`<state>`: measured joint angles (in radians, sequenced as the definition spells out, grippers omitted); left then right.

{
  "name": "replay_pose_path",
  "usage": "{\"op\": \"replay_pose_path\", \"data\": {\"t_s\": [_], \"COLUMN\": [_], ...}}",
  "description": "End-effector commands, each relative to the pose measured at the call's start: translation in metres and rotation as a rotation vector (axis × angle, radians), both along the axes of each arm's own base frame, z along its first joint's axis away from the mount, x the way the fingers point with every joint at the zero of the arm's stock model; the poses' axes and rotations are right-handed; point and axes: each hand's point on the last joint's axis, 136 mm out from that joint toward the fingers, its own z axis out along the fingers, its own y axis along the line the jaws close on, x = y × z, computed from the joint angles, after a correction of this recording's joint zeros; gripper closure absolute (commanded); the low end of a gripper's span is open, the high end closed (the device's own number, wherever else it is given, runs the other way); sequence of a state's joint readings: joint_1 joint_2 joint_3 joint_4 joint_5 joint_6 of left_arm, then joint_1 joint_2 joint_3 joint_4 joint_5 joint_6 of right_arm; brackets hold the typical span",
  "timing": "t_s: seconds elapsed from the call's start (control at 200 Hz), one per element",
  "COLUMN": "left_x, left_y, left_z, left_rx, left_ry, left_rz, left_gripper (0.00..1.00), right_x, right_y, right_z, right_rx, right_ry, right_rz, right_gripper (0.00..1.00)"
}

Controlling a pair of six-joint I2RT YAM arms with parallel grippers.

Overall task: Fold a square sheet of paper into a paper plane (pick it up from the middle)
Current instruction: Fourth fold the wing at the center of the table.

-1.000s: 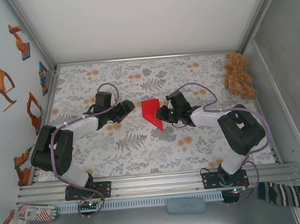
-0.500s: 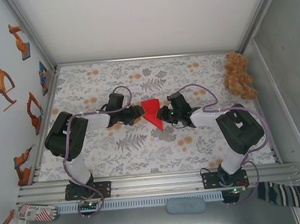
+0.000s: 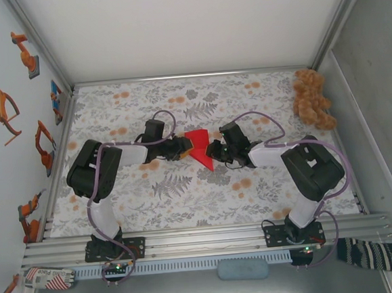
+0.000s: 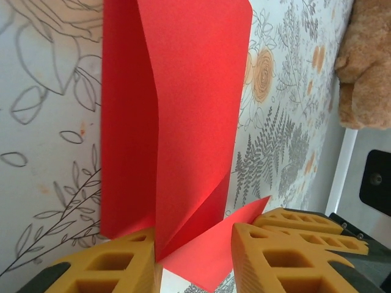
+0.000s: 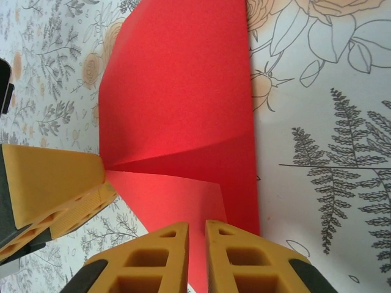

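Note:
The red square sheet of paper (image 3: 197, 144) lies partly folded mid-table, with a sharp tip toward the near side. In the left wrist view one layer of the sheet (image 4: 183, 91) stands up as a flap. My left gripper (image 3: 186, 146) is at the sheet's left edge. It (image 4: 194, 235) is open, its yellow fingers (image 4: 110, 265) a flap's width apart, with the raised flap between them. My right gripper (image 3: 215, 150) is at the right edge. It (image 5: 197, 224) is nearly closed, with the sheet (image 5: 183, 91) running into the narrow gap. One left finger (image 5: 55, 183) shows beside it.
A brown teddy bear (image 3: 312, 98) sits at the back right corner of the floral table cover (image 3: 186, 188) and also appears in the left wrist view (image 4: 366, 67). Metal rails (image 3: 203, 237) line the near edge, and walls close in the left, back and right sides.
The left arm swung right until its gripper reached the paper's left edge, and its jaws narrowed around the raised flap. The right gripper stayed at the paper and closed a little more.

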<state>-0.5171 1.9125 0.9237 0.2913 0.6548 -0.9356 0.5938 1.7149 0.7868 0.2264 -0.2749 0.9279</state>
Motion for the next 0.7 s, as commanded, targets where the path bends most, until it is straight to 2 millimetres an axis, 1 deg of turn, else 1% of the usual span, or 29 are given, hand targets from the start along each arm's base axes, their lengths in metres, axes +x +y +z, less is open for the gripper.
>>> {"op": "replay_pose_path", "data": {"t_s": [0.0,0.09,0.27,0.436,0.541,0.691], "left_x": [0.001,0.002,0.0,0.005,0.006,0.007], "left_y": [-0.013,-0.014,-0.016,-0.015,-0.016,-0.015], "left_z": [0.011,0.01,0.006,0.008,0.009,0.009], "left_rx": [-0.077,-0.079,-0.099,-0.112,-0.114,-0.113], "left_ry": [-0.048,-0.062,-0.064,-0.062,-0.064,-0.07], "left_rz": [-0.068,-0.078,-0.106,-0.104,-0.113,-0.12], "left_gripper": [0.65,0.65,0.65,0.71,0.73,0.77], "right_x": [0.006,0.006,0.007,0.01,0.011,0.009], "right_y": [0.002,0.001,0.0,0.002,0.003,-0.001], "right_z": [0.0,-0.004,-0.011,-0.012,-0.013,-0.012], "right_rx": [-0.023,-0.041,-0.057,-0.059,-0.064,-0.082], "right_ry": [0.001,0.012,0.03,0.032,0.033,0.027], "right_rz": [-0.015,-0.018,-0.027,-0.025,-0.017,-0.016], "right_gripper": [0.88,0.92,0.95,0.95,0.95,0.95]}}
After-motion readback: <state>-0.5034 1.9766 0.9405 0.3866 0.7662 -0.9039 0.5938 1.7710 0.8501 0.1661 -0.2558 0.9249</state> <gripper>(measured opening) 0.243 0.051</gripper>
